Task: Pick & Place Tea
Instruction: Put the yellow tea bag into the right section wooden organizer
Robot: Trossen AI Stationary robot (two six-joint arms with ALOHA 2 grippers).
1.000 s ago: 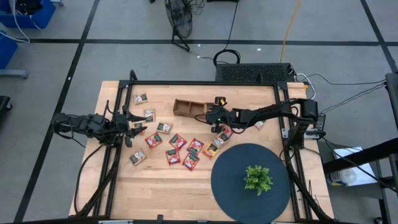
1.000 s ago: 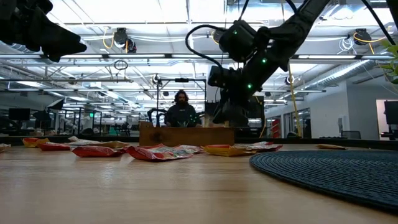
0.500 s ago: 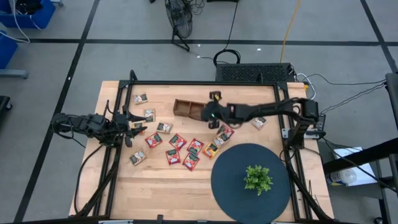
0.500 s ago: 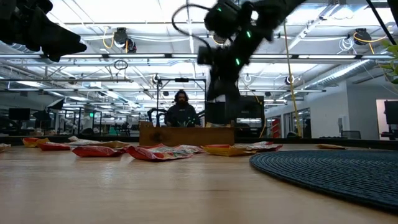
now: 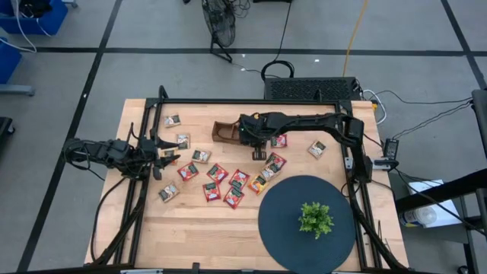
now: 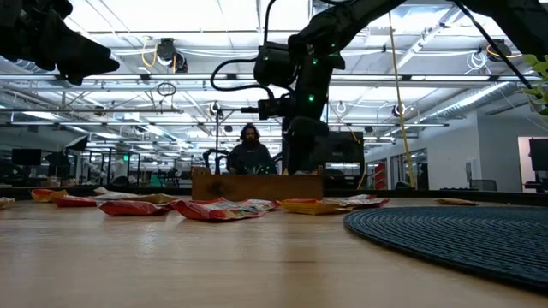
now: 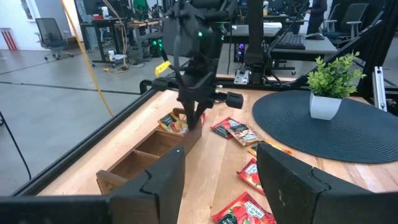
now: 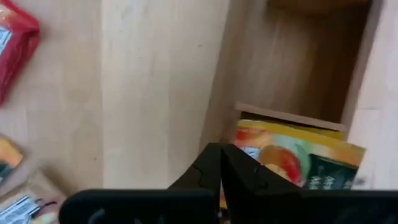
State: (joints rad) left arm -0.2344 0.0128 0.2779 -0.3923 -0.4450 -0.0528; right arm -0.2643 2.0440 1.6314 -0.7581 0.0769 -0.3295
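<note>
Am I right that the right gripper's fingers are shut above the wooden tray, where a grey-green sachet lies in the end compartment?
Not quite: the sachet in the wooden tray is orange, as the right wrist view shows. The right gripper is indeed shut above it.

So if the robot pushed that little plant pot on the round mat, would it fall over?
It might. The plant pot looks small, with leaves wider than its base, so it is probably top-heavy. It likely weighs little, so a low push may slide it across the round mat; a high push would more likely tip it.
</note>
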